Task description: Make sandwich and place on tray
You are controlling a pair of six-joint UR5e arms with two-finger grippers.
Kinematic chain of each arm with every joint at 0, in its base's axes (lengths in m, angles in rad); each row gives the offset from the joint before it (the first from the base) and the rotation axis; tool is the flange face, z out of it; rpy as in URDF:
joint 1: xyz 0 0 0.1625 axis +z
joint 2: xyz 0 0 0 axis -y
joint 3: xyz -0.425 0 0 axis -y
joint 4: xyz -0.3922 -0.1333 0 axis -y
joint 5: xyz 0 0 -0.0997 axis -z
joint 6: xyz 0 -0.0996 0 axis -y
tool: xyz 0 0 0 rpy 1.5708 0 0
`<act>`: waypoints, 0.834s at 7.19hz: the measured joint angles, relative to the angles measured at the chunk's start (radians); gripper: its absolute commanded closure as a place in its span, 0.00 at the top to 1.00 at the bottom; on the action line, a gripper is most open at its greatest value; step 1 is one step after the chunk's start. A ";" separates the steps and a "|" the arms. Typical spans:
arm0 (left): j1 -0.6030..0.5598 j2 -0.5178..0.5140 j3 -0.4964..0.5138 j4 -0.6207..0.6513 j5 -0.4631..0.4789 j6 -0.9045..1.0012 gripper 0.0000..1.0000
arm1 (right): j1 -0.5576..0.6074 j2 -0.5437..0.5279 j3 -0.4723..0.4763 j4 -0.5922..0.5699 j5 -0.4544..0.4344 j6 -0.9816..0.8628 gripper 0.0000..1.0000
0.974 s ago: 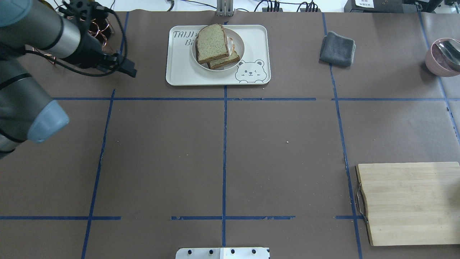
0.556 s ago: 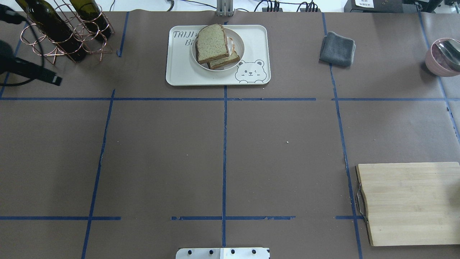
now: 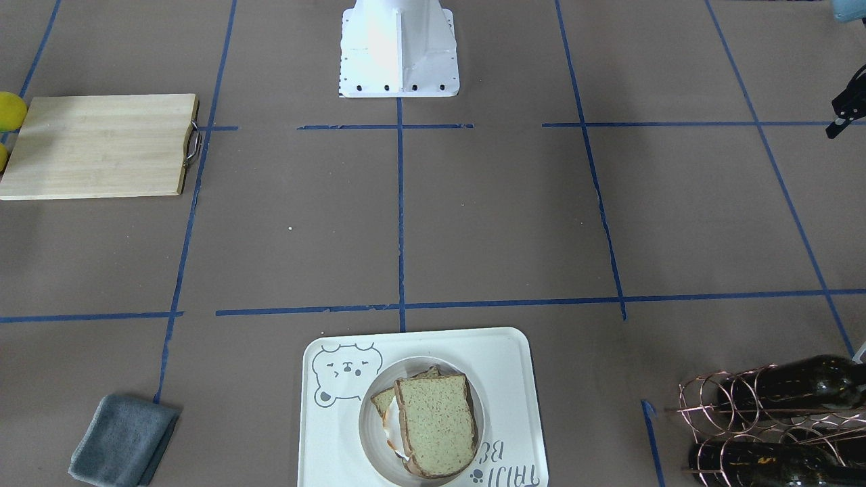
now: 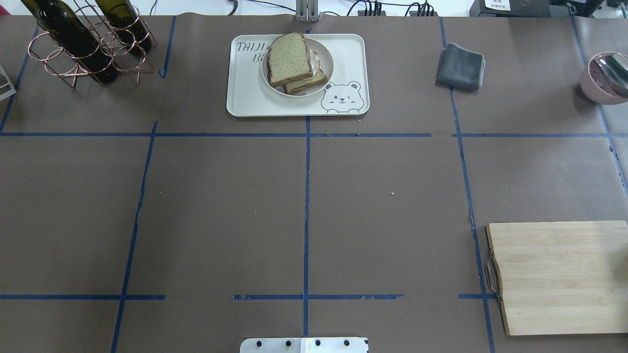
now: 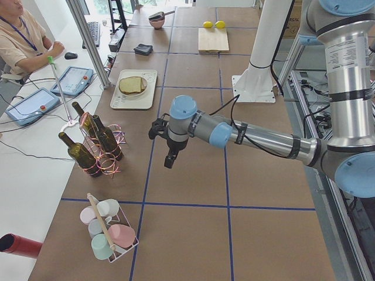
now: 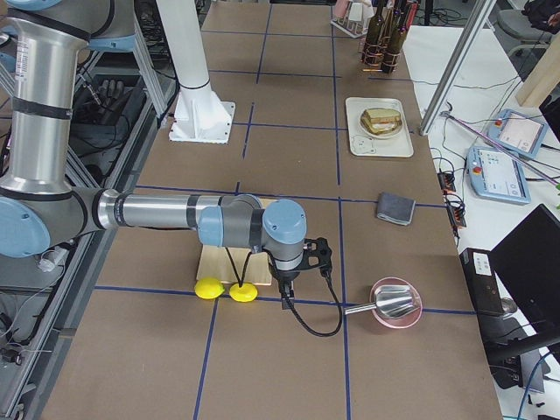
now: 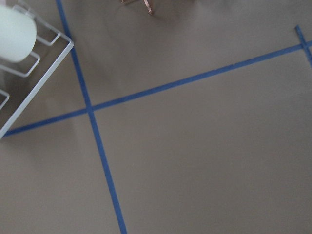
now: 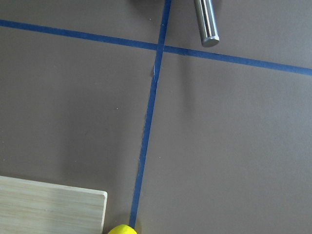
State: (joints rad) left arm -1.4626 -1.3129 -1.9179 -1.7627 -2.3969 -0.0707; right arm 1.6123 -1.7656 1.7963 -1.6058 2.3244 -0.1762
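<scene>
Now you're seeing one sandwich point(image 4: 293, 63), two bread slices, lying on one plate point(image 4: 327, 69) on the single tray point(image 4: 245, 98) at the overhead view's top centre. Left gripper point(image 5: 169, 160) and right gripper point(image 6: 286, 296) are hovering well away from it; both are spread open.

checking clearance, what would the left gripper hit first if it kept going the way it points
Probably only the bare table: the left gripper points down, and its wrist view shows mostly that surface and blue tape ahead. The cup rack sits off to one side, though depth is unclear.
</scene>
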 measured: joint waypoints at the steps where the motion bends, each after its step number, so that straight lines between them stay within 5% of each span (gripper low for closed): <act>1: -0.037 0.032 0.041 0.006 -0.054 0.006 1.00 | 0.000 0.001 0.000 0.001 0.000 0.000 1.00; 6: -0.080 0.066 0.070 0.014 -0.085 0.011 1.00 | 0.000 0.003 0.000 0.001 0.000 -0.001 1.00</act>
State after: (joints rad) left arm -1.5422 -1.2464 -1.8481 -1.7491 -2.4821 -0.0598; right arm 1.6122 -1.7626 1.7966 -1.6046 2.3241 -0.1774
